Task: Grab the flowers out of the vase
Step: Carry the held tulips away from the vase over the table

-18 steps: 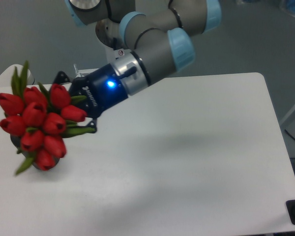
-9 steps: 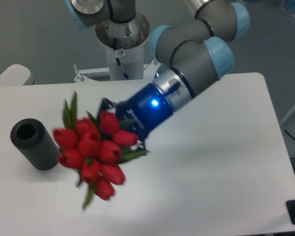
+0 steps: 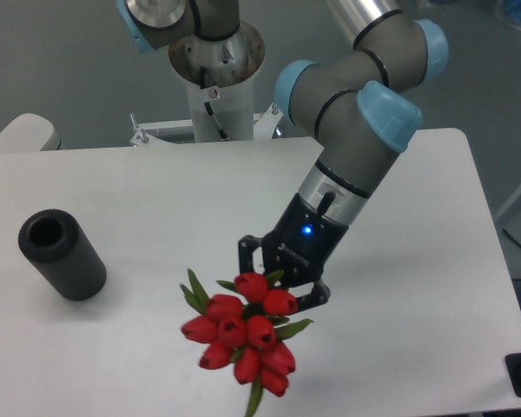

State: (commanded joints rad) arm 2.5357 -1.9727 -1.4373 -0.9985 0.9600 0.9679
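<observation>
Flowers weren't in the black vase (image 3: 62,254), which stood open-mouthed and empty at the left side of the white table (image 3: 417,217). The red tulip flowers (image 3: 243,334) hung over the table's front middle, well apart from it, buds toward the camera. Just right of and above them the gripper (image 3: 278,282) had its jaws closed around the stems, blue light glowing on its wrist.

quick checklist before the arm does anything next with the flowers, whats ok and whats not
1. Flowers held by the gripper: ok, the bunch hangs from it.
2. Flowers out of the vase: ok, its opening shows empty.
3. Vase clear of the arm: ok, it sits far off by the table edge.
4. Bunch intact: ok, no buds lie on the table.
5. Finger contact on the stems: cannot tell, the buds hide it.
</observation>
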